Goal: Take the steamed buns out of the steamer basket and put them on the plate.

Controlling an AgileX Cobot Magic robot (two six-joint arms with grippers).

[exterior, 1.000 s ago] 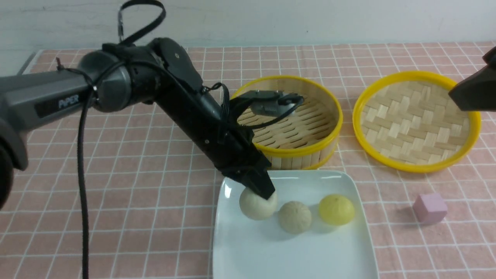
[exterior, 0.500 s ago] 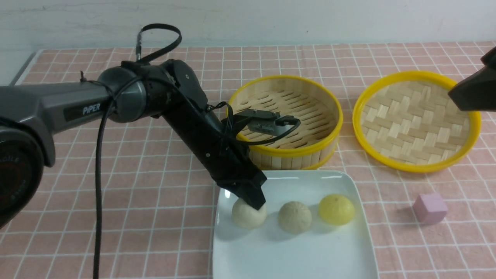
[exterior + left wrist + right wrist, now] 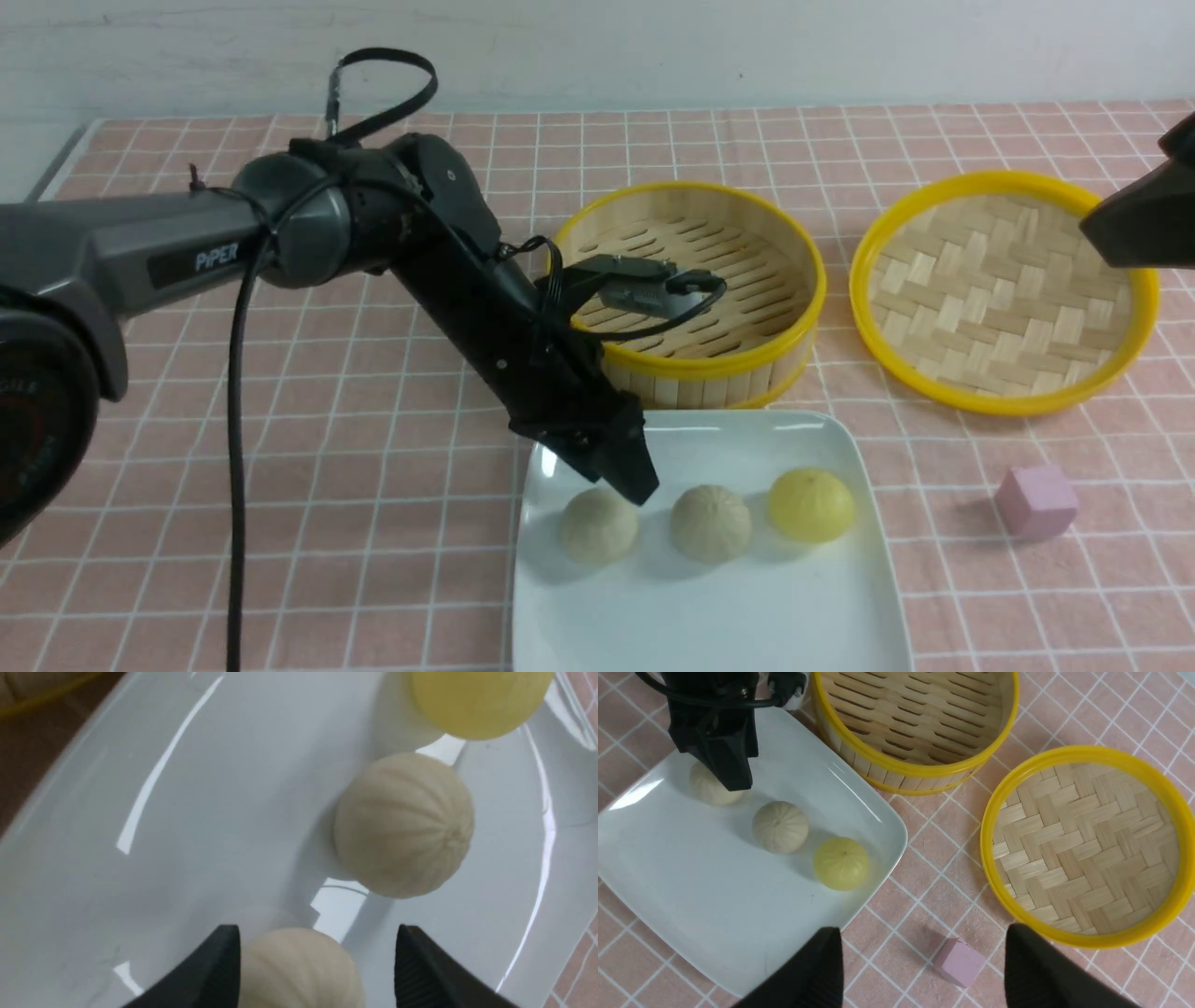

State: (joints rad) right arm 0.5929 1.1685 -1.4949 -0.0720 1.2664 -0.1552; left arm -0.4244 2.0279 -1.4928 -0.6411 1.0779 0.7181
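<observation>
Toward the 10 o'clock side of the plate (image 3: 709, 607), one steamed bun (image 3: 599, 525) is resting on the glossy white surface, with the left gripper (image 3: 318, 926) reaching down over it. The left gripper's fingers are standing spread on either side of that bun, and they are not squeezing it; whether one finger is lightly touching it, I cannot tell. The other steamed bun (image 3: 710, 525) is sitting on the plate near 12 o'clock, apart from the first and showing its fine pleats gathering to a point. Beyond it, toward 1 o'clock, a yellow bun (image 3: 811, 505) is lying on the same plate, so the three are forming a loose row.

Just past the plate's 12 o'clock edge, the steamer basket (image 3: 784, 350) is standing upright, its slatted floor showing. The left arm (image 3: 485, 327) is coming in from the 9 o'clock side, and its wrist camera (image 3: 644, 297) is hanging over the basket's near-left part.

Outward from the plate at about 1 to 2 o'clock, the woven lid (image 3: 1004, 294) is lying flat on the tiled-pattern table (image 3: 299, 467), its yellow rim circling the weave. Nearer 3 o'clock, a small pink block (image 3: 1036, 502) is sitting on the table, apart from the plate. The right gripper (image 3: 924, 927) is hovering above the table, with its fingers also spread wide.
</observation>
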